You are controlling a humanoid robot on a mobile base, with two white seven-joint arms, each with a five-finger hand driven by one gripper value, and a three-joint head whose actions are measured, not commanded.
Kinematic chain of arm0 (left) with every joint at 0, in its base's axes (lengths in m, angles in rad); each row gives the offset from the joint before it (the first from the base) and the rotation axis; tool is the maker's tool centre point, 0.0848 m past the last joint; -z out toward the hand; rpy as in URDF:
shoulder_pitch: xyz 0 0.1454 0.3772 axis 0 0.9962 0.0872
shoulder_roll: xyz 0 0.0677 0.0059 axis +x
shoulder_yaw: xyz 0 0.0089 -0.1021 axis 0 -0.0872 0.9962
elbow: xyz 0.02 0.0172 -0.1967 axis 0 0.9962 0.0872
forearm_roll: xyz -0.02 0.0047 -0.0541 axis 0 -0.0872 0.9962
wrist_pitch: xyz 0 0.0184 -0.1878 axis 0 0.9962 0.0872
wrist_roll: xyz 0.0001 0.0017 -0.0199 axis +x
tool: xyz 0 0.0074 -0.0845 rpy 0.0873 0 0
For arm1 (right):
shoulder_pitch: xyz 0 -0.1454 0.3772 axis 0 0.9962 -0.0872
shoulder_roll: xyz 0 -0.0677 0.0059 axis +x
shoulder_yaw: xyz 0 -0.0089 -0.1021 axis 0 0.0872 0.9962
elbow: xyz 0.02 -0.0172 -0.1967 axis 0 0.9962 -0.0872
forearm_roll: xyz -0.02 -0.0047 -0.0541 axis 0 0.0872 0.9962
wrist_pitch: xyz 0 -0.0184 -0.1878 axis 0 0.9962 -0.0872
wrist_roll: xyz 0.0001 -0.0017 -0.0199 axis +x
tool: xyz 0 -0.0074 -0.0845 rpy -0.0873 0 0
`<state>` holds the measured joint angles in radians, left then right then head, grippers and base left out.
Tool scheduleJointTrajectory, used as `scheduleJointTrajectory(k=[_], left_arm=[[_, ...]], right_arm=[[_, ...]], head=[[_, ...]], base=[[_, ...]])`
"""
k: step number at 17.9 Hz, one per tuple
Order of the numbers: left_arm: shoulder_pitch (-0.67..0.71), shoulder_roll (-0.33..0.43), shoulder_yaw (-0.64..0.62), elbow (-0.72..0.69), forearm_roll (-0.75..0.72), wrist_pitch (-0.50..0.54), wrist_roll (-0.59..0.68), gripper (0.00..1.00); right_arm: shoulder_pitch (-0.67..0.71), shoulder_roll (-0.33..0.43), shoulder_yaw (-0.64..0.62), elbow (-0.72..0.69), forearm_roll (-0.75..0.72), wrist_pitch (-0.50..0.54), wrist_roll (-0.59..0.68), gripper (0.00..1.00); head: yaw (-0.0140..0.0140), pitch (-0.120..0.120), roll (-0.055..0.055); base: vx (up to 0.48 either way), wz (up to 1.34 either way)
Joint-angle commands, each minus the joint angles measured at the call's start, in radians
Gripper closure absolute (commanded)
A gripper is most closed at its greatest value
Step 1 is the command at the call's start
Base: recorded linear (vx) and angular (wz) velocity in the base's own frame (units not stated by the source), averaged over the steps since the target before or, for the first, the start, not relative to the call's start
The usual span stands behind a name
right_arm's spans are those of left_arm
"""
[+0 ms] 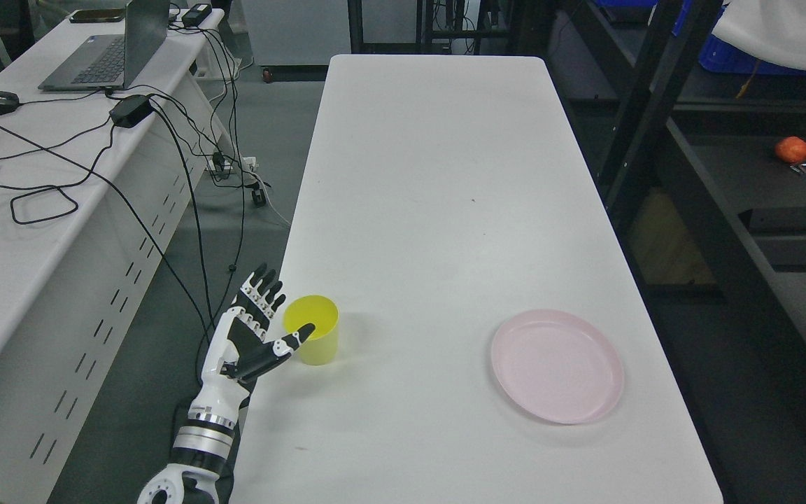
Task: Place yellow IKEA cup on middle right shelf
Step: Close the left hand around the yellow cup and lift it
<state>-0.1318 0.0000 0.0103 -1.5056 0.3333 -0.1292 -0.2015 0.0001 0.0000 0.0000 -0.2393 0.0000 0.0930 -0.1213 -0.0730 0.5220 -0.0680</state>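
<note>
left robot hand (256,329) spread open beside yellow cup (313,339); no readable label.

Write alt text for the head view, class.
The left robot hand, fingers open, reaches beside an upright yellow cup at the left edge of a white table. A pink plate lies to the cup's right.
</note>
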Motion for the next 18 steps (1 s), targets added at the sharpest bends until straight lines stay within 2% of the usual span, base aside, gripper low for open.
scheduleJointTrajectory(k=[1, 6, 16, 18], left_arm=[[-0.052, 0.017, -0.09, 0.152, 0.015, 0.046, -0.012, 0.01], [-0.086, 0.017, -0.084, 0.217, 0.016, 0.069, -0.013, 0.01], [-0.108, 0.017, -0.104, 0.211, 0.01, 0.086, -0.087, 0.01], [-0.111, 0.017, -0.102, 0.216, 0.009, 0.086, -0.087, 0.06]], right_arm=[[0.014, -0.017, 0.017, 0.0, -0.025, 0.001, 0.005, 0.01], [0.014, -0.017, 0.017, 0.0, -0.025, 0.001, 0.005, 0.01], [0.014, -0.017, 0.017, 0.0, -0.025, 0.001, 0.005, 0.01], [0.014, -0.017, 0.017, 0.0, -0.025, 0.001, 0.005, 0.01]], head=[[0.0, 0.0, 0.0], [0.0, 0.0, 0.0], [0.0, 0.0, 0.0], [0.0, 0.0, 0.0]], base=[[0.0, 0.0], [0.0, 0.0], [0.0, 0.0], [0.0, 0.0]])
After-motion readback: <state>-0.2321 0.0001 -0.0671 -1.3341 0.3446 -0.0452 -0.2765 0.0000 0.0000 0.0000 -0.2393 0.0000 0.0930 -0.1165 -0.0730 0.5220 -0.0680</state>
